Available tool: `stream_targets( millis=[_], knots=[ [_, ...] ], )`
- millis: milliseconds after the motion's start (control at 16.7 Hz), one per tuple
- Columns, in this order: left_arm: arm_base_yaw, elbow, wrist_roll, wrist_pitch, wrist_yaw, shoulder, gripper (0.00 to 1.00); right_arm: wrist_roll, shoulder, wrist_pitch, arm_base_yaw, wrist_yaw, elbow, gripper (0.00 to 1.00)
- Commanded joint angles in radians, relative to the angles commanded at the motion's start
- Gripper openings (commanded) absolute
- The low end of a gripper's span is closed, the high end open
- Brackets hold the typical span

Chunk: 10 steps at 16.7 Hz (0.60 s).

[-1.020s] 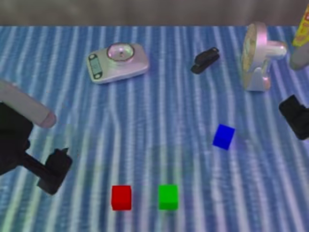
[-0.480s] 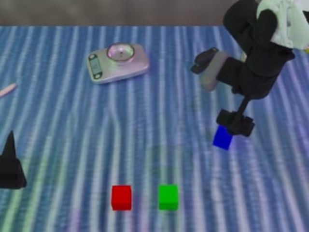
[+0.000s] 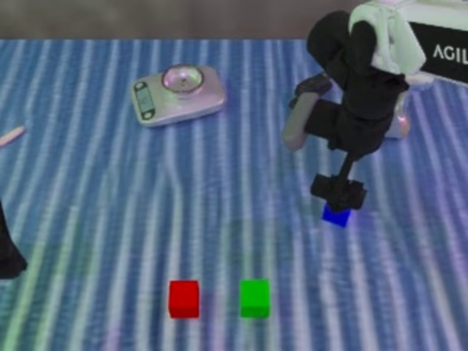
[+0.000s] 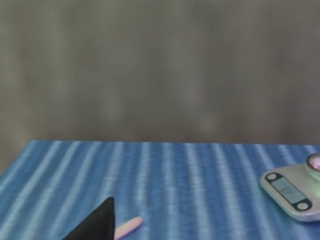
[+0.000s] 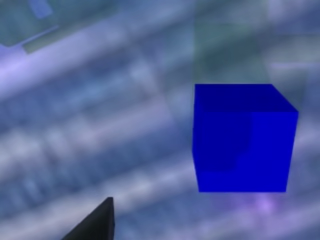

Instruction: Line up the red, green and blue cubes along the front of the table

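Closing in on the last cube

Risking a skewed grasp: the right gripper [image 3: 338, 194] hangs directly above the blue cube [image 3: 336, 216], mid-table toward the right edge, fingers open or closed I cannot tell. Red cube [image 3: 183, 299] and green cube [image 3: 254, 297] sit at the front edge. Since half a second ago the gripper has dropped closer; the left gripper [image 3: 9, 256] has withdrawn to the left edge

- Our right arm [image 3: 365, 80] reaches in from the table's far right corner, its dark links bending down and toward the middle of the right half.
- Our right gripper [image 3: 338, 194] hangs at the end of that arm, pointed down at the tabletop, well clear of the front edge.
- From the right wrist camera only one dark fingertip [image 5: 95, 222] shows.
- Our left arm [image 3: 9, 252] sits parked at the table's left edge, only a dark part of it in view.
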Motion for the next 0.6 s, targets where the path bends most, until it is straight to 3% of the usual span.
stream_targets(
  millis=[240,600],
  knots=[
    [0.0,0.0,0.0,0.0,0.0,0.0,1.0,-0.001,0.005,0.019,-0.003,0.0,-0.015,1.0],
    [0.0,0.0,0.0,0.0,0.0,0.0,1.0,0.002,0.096,0.232,0.0,0.001,-0.128,1.0]
  ],
)
